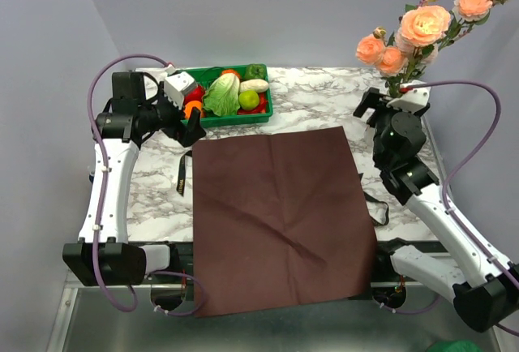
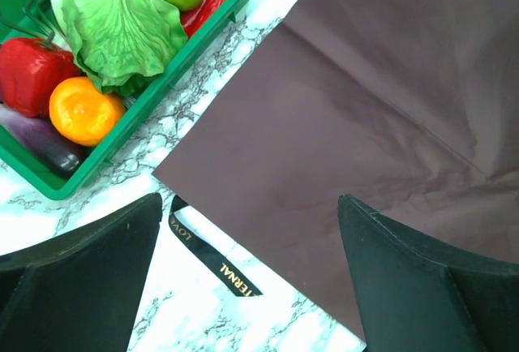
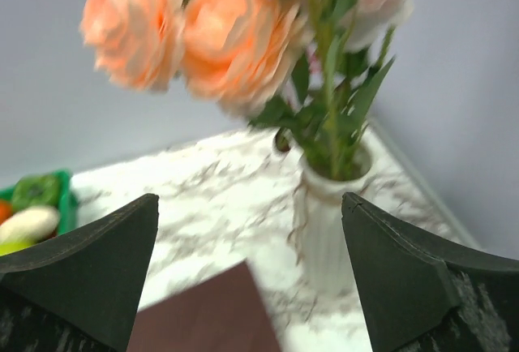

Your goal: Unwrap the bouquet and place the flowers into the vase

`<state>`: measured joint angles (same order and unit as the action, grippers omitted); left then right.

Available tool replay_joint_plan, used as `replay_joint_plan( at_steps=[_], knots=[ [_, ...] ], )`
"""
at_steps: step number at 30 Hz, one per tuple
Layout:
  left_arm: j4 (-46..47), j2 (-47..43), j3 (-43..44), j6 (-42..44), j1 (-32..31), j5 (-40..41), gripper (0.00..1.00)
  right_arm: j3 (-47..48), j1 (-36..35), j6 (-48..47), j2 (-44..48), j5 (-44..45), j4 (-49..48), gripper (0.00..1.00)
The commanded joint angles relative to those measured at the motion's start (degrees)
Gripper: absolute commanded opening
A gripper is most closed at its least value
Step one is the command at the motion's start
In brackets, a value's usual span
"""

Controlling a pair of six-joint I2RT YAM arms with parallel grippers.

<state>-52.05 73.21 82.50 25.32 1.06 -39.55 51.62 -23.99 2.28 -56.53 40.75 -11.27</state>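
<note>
The flowers (image 1: 422, 27), peach-pink blooms on green stems, stand upright at the table's back right corner. In the right wrist view the flowers (image 3: 235, 36) sit with their stems inside the off-white vase (image 3: 324, 222). My right gripper (image 3: 250, 287) is open and empty, a little short of the vase; from above the right gripper (image 1: 375, 113) hides most of the vase. The dark red wrapping paper (image 1: 280, 206) lies flat and unfolded across the table's middle. My left gripper (image 2: 250, 287) hangs open and empty above the paper's (image 2: 381, 109) back left corner and a black ribbon (image 2: 215, 263).
A green tray (image 1: 263, 113) of vegetables stands at the back, just behind the left gripper (image 1: 188, 129). The black ribbon (image 1: 182, 175) lies left of the paper; a second black strip (image 1: 378, 208) lies at its right edge. The paper overhangs the table's near edge.
</note>
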Motion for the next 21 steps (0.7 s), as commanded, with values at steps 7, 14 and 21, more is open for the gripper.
replay_joint_plan(
  at_steps=[7,14,21],
  knots=[
    [8.09,-5.01,-7.44,-8.61,0.26,4.92,0.99,-5.64,-2.03,12.04,11.96,-27.82,23.04,1.0],
    [9.25,-5.0,-10.08,-11.43,0.26,6.41,0.99,-6.62,-2.03,13.09,17.07,-30.21,23.57,1.0],
    [8.63,-6.06,-10.16,-11.35,0.26,6.33,0.99,-4.68,-2.03,11.17,16.45,-29.59,27.17,1.0]
  ],
)
